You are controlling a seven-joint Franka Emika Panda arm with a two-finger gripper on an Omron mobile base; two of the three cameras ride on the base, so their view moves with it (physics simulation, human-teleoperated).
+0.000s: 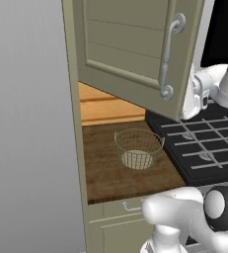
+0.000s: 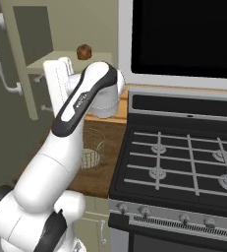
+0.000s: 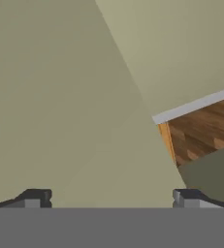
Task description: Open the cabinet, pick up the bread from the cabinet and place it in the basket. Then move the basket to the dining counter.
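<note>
Cabinet door (image 1: 130, 54) is swung open and my end effector (image 3: 111, 198) is spread wide and empty, so I could easily knock the bread (image 2: 84, 50) deeper in while reaching.

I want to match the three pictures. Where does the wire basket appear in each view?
Left base view: basket at centre, on the dark wood worktop, left of the stove.
Right base view: lower left of centre, partly behind the white arm.
Hand view: not in it.
Shared landmark: the stove beside the worktop.

Cabinet (image 2: 16, 64) door open; bread (image 2: 84, 50) on shelf inside; basket (image 2: 92, 147) on worktop (image 2: 102, 167) beside stove (image 2: 184, 167).
</note>
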